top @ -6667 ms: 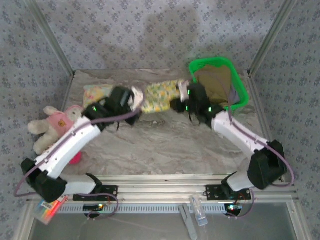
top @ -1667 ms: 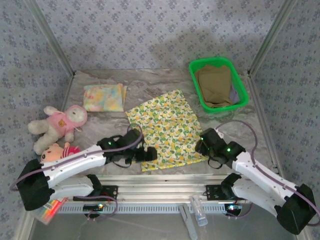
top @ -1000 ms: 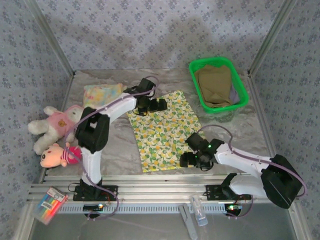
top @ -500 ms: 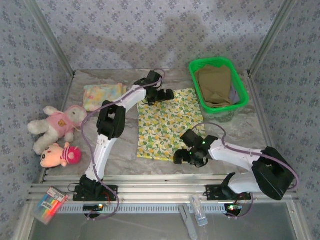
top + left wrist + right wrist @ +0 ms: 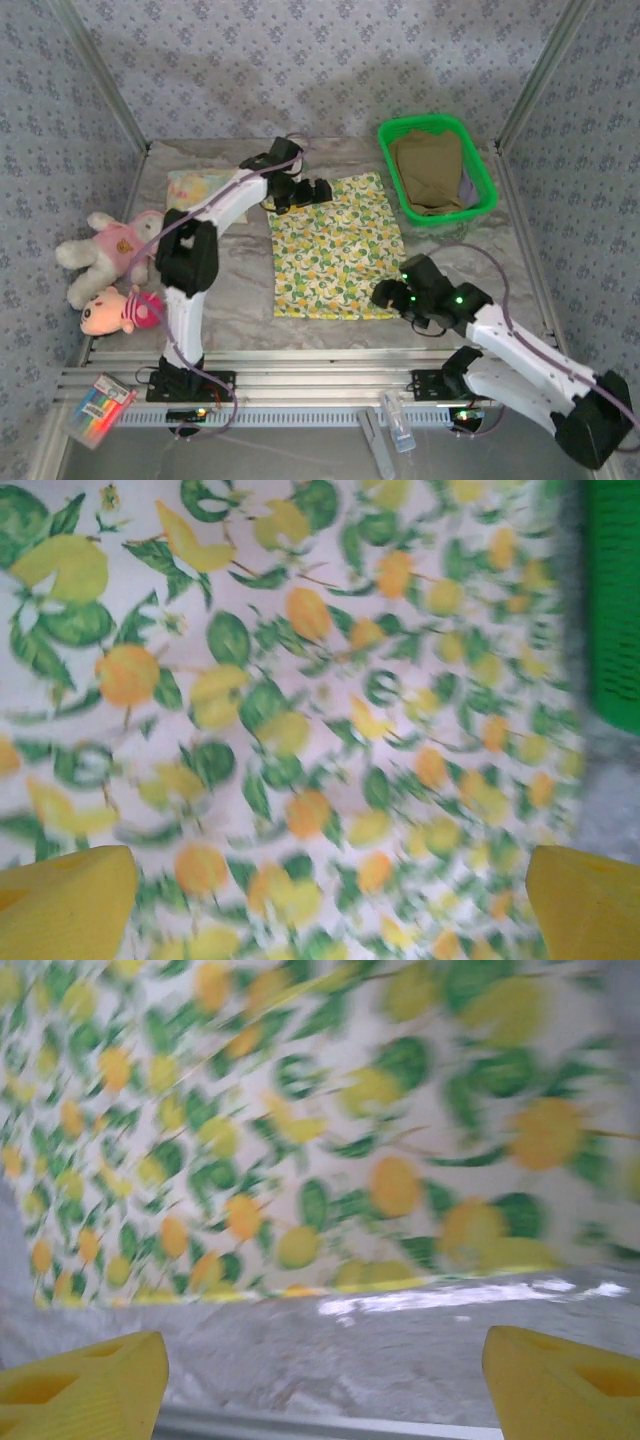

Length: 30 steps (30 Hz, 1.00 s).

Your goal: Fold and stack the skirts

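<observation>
The white-yellow floral skirt lies spread flat in the middle of the table. My left gripper hovers open over its far left corner; the left wrist view shows the print below the wide-apart yellow fingertips. My right gripper is open at the skirt's near right corner, above the hem and bare table, holding nothing. The pale yellow pastel skirt lies folded at the far left. The olive skirt and a bit of lavender skirt sit in the green basket.
A pink plush toy and a small pink doll lie at the table's left edge. The metal rail runs along the near edge, with a marker pack and a small bottle below it.
The right gripper has shifted right along the skirt's near edge and opened wider. The left gripper has slid a little right and farther away at the far edge. The skirt now lies squarer.
</observation>
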Each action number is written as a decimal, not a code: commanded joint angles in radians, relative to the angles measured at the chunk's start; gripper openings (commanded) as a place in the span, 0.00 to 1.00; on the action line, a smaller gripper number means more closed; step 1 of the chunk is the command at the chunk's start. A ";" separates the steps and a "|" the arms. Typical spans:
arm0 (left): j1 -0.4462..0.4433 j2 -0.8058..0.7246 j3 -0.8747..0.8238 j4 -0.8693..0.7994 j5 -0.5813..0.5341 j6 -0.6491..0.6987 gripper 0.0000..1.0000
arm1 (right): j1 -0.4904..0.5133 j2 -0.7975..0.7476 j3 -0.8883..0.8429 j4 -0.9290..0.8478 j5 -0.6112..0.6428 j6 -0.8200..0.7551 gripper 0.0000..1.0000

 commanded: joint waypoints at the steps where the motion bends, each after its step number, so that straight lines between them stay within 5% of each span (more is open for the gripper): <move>1: -0.008 -0.175 -0.181 0.144 0.039 -0.092 1.00 | -0.094 -0.086 -0.092 -0.089 0.017 0.124 0.80; 7: -0.028 -0.449 -0.543 0.214 -0.018 -0.240 1.00 | -0.251 -0.105 -0.184 0.035 -0.119 0.194 0.67; 14: -0.043 -0.758 -0.863 0.125 -0.101 -0.430 1.00 | -0.270 -0.022 -0.196 0.096 -0.095 0.220 0.61; 22: -0.092 -0.966 -1.044 -0.023 -0.039 -0.583 1.00 | -0.274 -0.032 -0.209 0.096 -0.044 0.218 0.51; 30: -0.205 -1.042 -1.162 0.007 -0.001 -0.697 0.99 | -0.282 -0.042 -0.263 0.131 -0.034 0.219 0.45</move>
